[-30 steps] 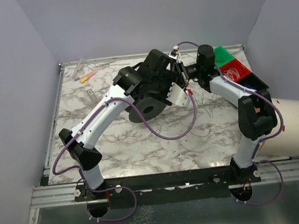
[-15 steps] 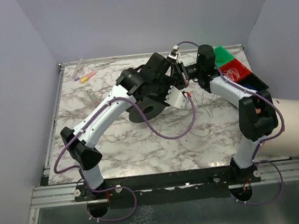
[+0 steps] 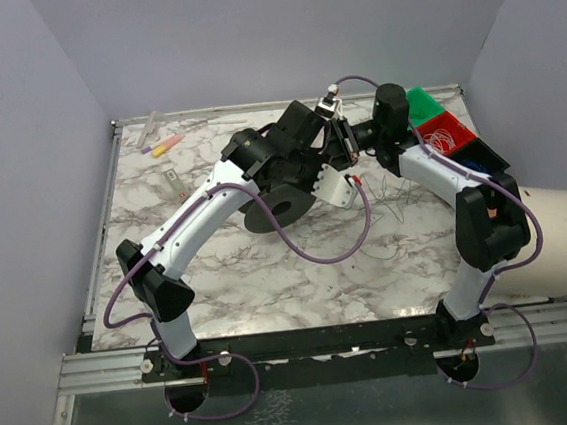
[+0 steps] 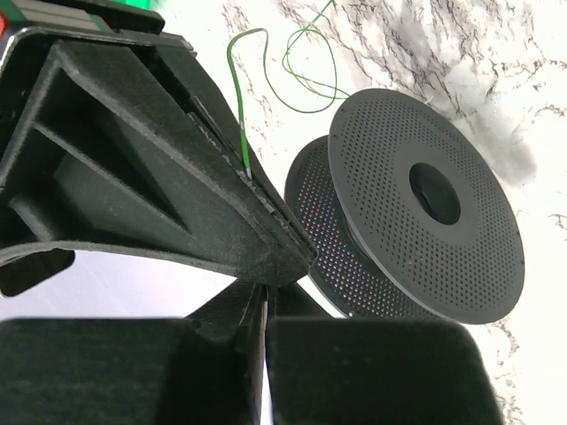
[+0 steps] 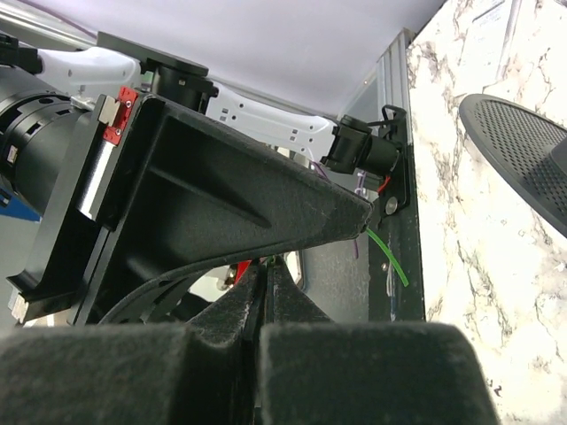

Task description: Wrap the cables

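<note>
**Both grippers pinched on one green strand, spool alongside**

Left gripper (image 4: 266,288): jaws pressed together, pinching a hair-thin green cable (image 4: 237,106). In my left wrist view the strand leaves the pinch toward 12 o'clock, then curls into a loose loop at 1 o'clock over the marble table (image 4: 532,53).

Right gripper (image 5: 270,279): jaws also pressed together. A short green tail (image 5: 390,258) pokes out past the fingertip toward 4 o'clock. I judge this to be the same strand, though the pinch point itself is hidden.

From above, my two wrists meet tip to tip over the far middle of the table. That fits holding one strand at two points, so the stretch between them stays taut enough to lay into turns.

The black perforated spool (image 4: 425,195) lies just beside the left fingers at 3 o'clock. From above it is at 7 o'clock of the meeting point, close enough to wind onto.

The rest of the green strand lies loose on the marble at 4 o'clock of the grippers. A pale coil sits in the red bin (image 3: 450,118) at 3 o'clock.

Judgement: early in the wrap. I see no turns on the spool.
</note>
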